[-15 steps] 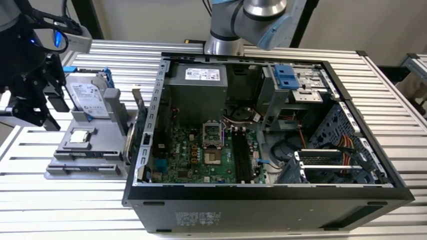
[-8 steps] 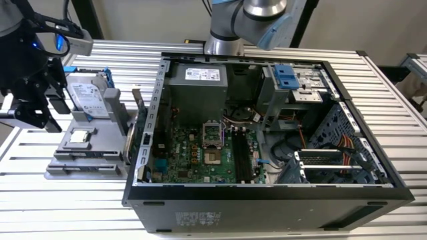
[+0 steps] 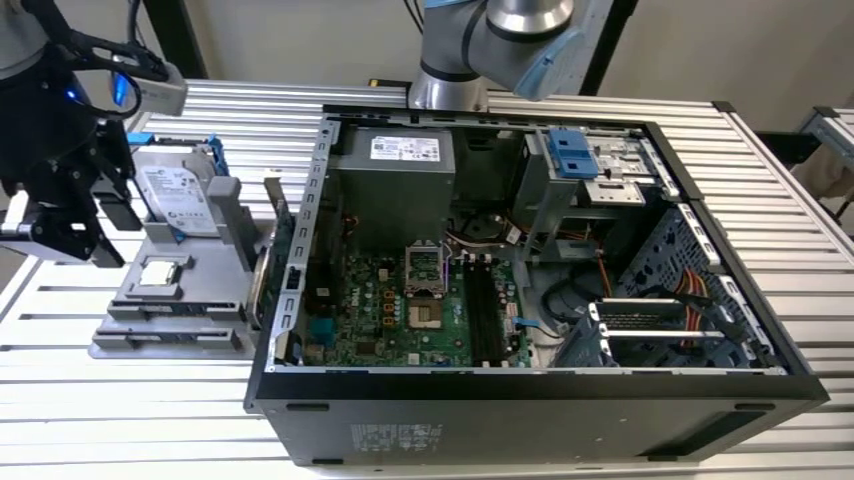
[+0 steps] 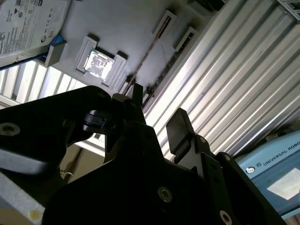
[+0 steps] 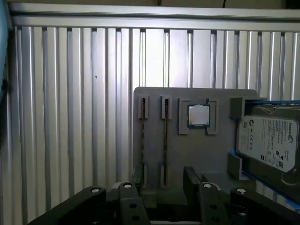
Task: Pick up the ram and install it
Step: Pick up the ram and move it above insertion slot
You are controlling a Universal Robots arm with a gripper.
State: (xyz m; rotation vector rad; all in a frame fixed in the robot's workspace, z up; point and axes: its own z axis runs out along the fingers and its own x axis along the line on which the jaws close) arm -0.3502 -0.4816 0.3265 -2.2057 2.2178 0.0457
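Observation:
Two ram sticks stand on edge in slots of a grey holder [image 5: 197,159]; one ram [image 5: 165,136] lies in line with the gap between my fingers, the other ram [image 5: 143,136] beside it. In the second wrist view the ram [image 4: 147,51] runs as a thin line toward the gripper [image 4: 157,115]. My gripper [image 5: 164,180] is open with nothing between its fingers [image 5: 192,178], and it hovers above the holder's near end. In the exterior view the gripper [image 3: 94,240] hangs at the left, over the holder [image 3: 174,320]; the ram [image 3: 263,275] stands at the holder's edge nearest the camera.
On the holder lie a small square CPU [image 5: 198,115] and a hard drive in a blue frame [image 5: 269,143]. An open computer case [image 3: 534,400] stands on the slatted metal table [image 3: 801,240], its motherboard's long black memory slots [image 3: 483,310] facing up.

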